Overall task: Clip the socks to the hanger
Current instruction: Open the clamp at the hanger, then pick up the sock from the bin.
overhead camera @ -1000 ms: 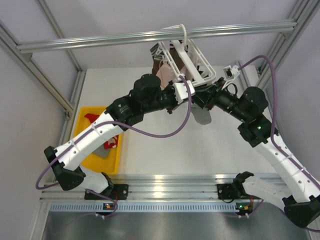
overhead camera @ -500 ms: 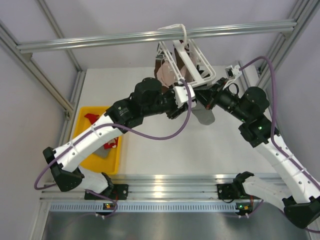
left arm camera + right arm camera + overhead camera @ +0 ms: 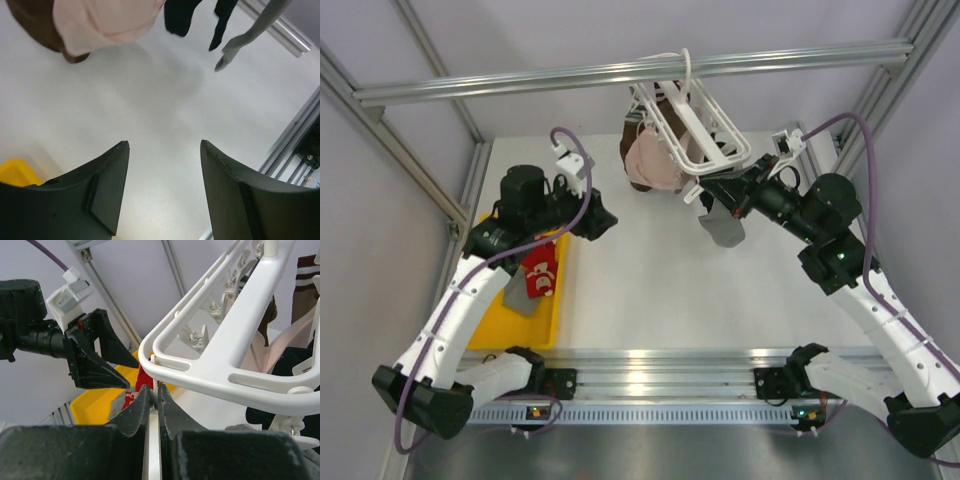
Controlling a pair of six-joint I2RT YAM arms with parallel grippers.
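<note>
**Under the far rail, the hanger is slanting and a grey sock is dangling**

At the far middle of the worktop [image 3: 650,290], the hanger [image 3: 692,122] is hanging by its hook from the cross rail [image 3: 520,82]. Its long axis is running from far left to near right, with the near-right end pointing towards the right arm [image 3: 890,320]. A pale-pink sock [image 3: 655,162] and a dark-brown sock [image 3: 629,150] are dangling under its far-left part, and a black sock [image 3: 180,17] is hanging beside them. A grey sock [image 3: 725,230] is hanging beneath the near-right end, its long axis pointing down at the worktop. Which peg is holding it I cannot tell.

The right jaws are sitting just beneath that near-right corner of the frame, clenched to a thin slit. The right wrist view is showing nothing readable between them. The left arm [image 3: 470,290] is reaching over the left side. The left jaws are hovering released, spread wide above bare worktop, well apart from the hanger and gripping nothing.

On the left, a yellow tray [image 3: 548,325] is lying with its long axis running near to far. Inside it, a red sock [image 3: 542,275] with white markings is lying lengthwise along the tray's right side. A second grey sock [image 3: 523,300] is lying against the red sock's near-left edge.
</note>
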